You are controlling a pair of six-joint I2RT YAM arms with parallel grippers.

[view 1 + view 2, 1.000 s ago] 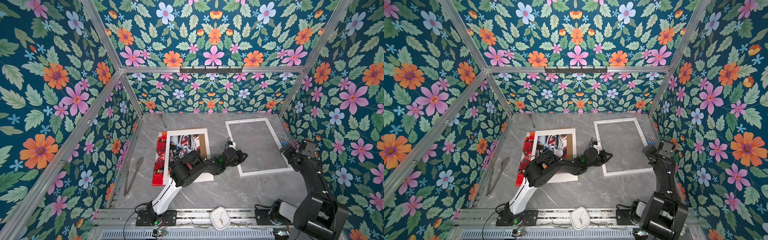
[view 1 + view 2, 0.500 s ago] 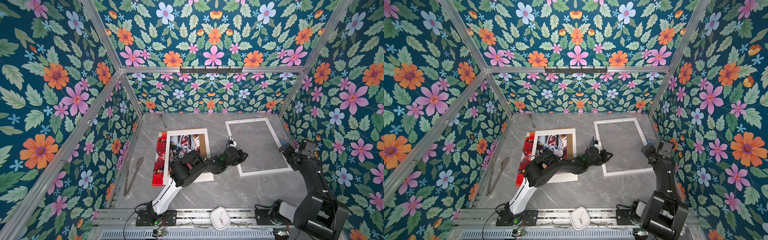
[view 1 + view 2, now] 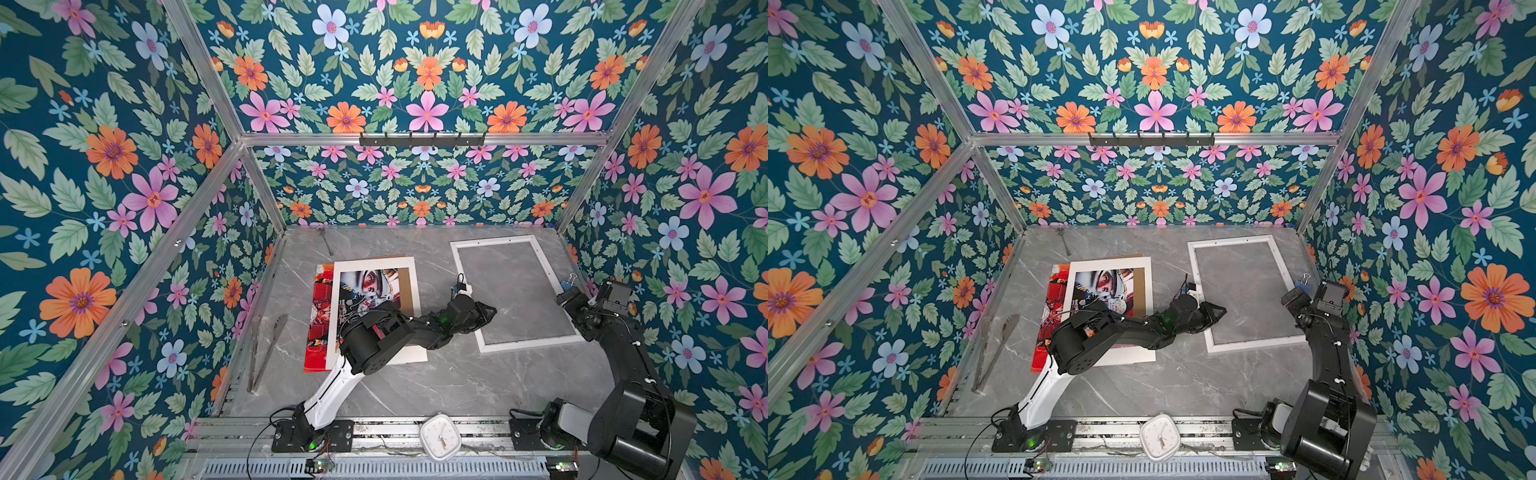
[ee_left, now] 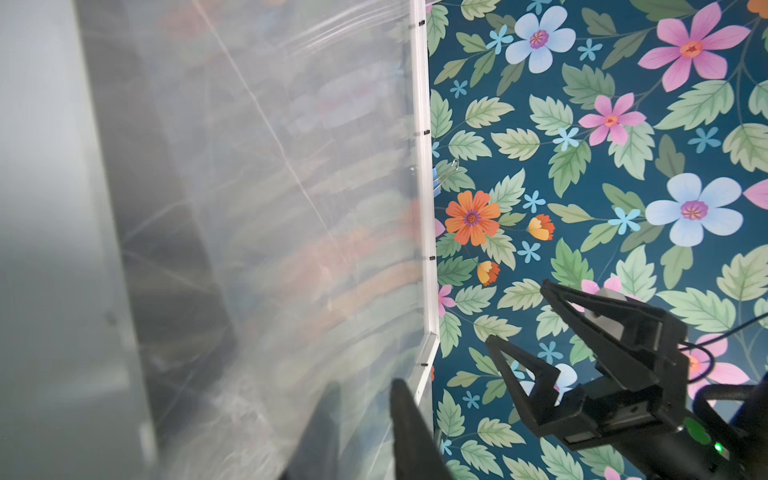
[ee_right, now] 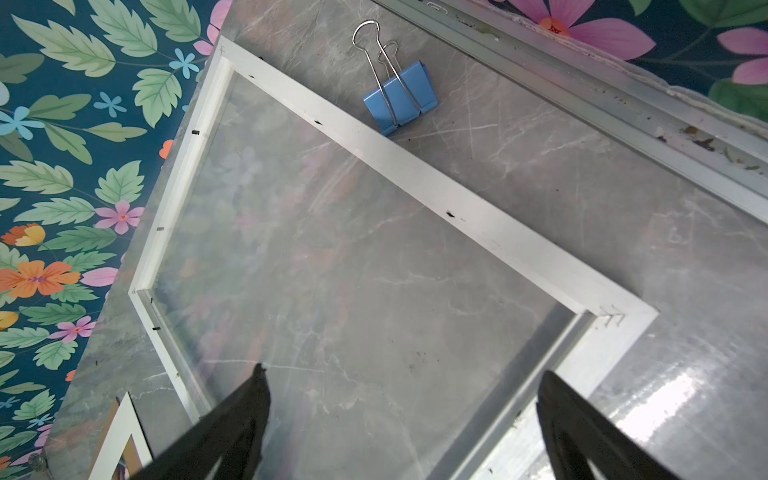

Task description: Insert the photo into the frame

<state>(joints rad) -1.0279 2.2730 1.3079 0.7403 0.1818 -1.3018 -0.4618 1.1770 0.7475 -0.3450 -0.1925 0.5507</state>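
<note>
– Grey tabletop (image 3: 415, 386), near left: is the photo (image 3: 319, 307) framed?
– Not yet. It lies flat under the mat board (image 3: 374, 264). The frame (image 3: 528, 343), far right, holds only clear glazing. The left gripper (image 4: 365, 382) is slightly parted and empty at its left rail; the right gripper (image 5: 403, 372) gapes above its near right corner.

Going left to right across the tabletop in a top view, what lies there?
Metal tongs → photo (exposed red edge) → white mat board → frame → blue binder clip.
</note>
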